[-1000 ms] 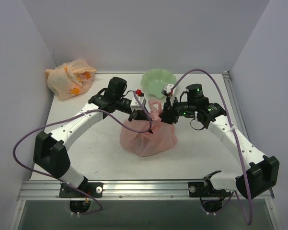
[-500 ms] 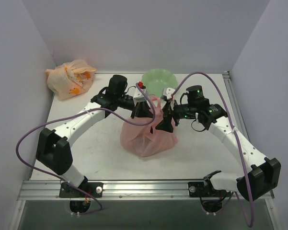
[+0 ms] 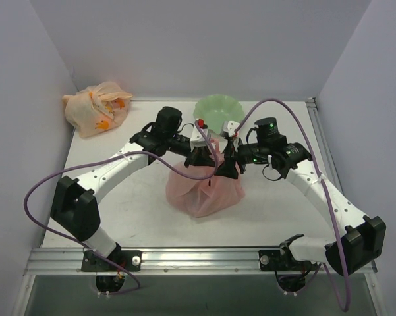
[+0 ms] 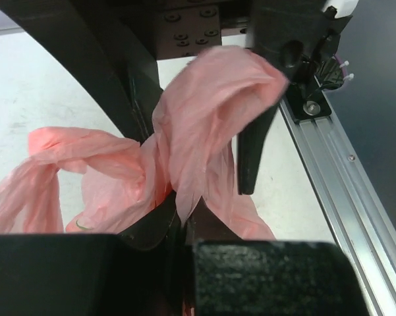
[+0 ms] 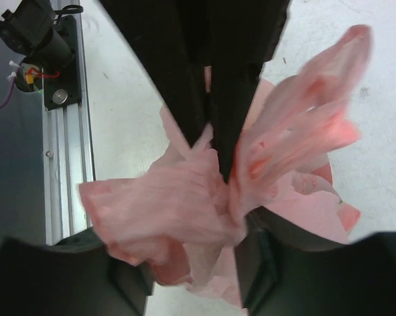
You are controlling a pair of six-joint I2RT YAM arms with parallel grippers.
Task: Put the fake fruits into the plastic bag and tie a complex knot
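The pink plastic bag [image 3: 204,189] sits bulging at the table's middle, its handles gathered upward. My left gripper [image 3: 201,158] is above its top left, shut on a twisted pink handle [image 4: 184,191]; the jaws [image 4: 182,220] meet on it. A second handle loop [image 4: 217,92] stands up beyond it. My right gripper [image 3: 225,166] is right beside the left one, over the bag's top. Its fingers [image 5: 122,280] stand apart with bunched pink plastic [image 5: 178,204] between them. The left gripper's black fingers [image 5: 184,79] show just beyond. The fake fruits are hidden.
A pale green bowl [image 3: 217,112] stands just behind the grippers. A tied pale orange-peach bag [image 3: 95,108] lies at the back left corner. An aluminium rail [image 3: 204,258] runs along the near edge, and walls close in the table.
Both grippers have barely moved over the bag's top. The left gripper has carried its handle slightly rightward, and the right gripper has opened wider.
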